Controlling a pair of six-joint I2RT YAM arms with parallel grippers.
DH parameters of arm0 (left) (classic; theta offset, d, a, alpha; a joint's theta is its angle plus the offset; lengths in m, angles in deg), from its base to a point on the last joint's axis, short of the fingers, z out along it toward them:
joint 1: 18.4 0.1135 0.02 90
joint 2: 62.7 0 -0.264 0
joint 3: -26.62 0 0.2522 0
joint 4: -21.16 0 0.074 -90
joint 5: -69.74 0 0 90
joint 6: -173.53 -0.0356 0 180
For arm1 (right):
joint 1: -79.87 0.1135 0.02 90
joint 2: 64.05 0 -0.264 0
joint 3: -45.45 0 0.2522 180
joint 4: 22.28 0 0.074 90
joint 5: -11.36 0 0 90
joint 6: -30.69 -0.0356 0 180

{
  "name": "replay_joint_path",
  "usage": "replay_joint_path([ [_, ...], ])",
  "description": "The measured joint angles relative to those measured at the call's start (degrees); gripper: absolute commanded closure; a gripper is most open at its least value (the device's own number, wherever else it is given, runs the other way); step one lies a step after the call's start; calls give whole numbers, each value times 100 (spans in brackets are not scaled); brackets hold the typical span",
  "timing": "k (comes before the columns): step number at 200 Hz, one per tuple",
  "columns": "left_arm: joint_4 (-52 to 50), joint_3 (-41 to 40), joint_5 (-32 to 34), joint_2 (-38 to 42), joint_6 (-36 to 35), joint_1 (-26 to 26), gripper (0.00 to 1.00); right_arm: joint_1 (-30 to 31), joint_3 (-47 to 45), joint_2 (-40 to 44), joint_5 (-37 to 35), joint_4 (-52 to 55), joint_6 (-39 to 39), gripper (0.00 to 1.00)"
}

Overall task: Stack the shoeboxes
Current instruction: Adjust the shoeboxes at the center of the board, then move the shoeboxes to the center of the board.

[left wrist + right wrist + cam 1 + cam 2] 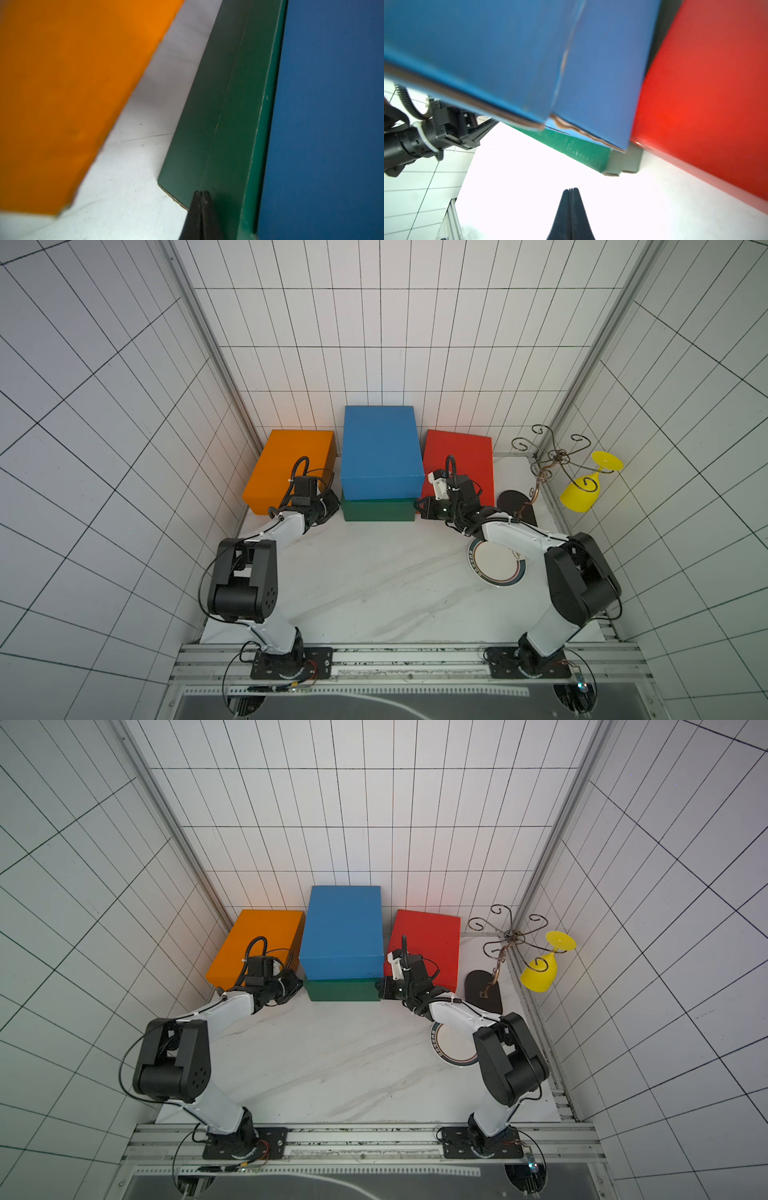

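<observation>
At the back middle of the table a blue shoebox [380, 448] [343, 928] rests on a dark green one [378, 510] [343, 990]. An orange shoebox [286, 464] [62, 93] lies to their left and a red one [461, 456] [706, 93] to their right. My left gripper [332, 506] [201, 193] is shut and empty, its tips by the green box's [228, 124] left side near the front corner; contact cannot be told. My right gripper [419, 506] [571, 190] is shut and empty, just off the green box's [577, 149] right front corner.
A round white plate [496, 568] lies on the table under my right forearm. At the back right a wire glass stand [552, 456] on a dark base [513, 502] holds a hanging yellow glass [582, 485]. Gridded walls close in three sides.
</observation>
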Motion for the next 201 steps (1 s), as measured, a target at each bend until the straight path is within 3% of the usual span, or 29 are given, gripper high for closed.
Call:
replay_joint_path([
  [50,-20,251,-20,-105,-4,378,100,-306,11,-20,-151,46,-4,100],
  [123,63,837,-142,-935,-11,225,100,-361,157,-914,-52,203,15,100],
  [201,122,1244,-170,-1453,9,42,100,-361,669,-1110,0,7,13,100],
])
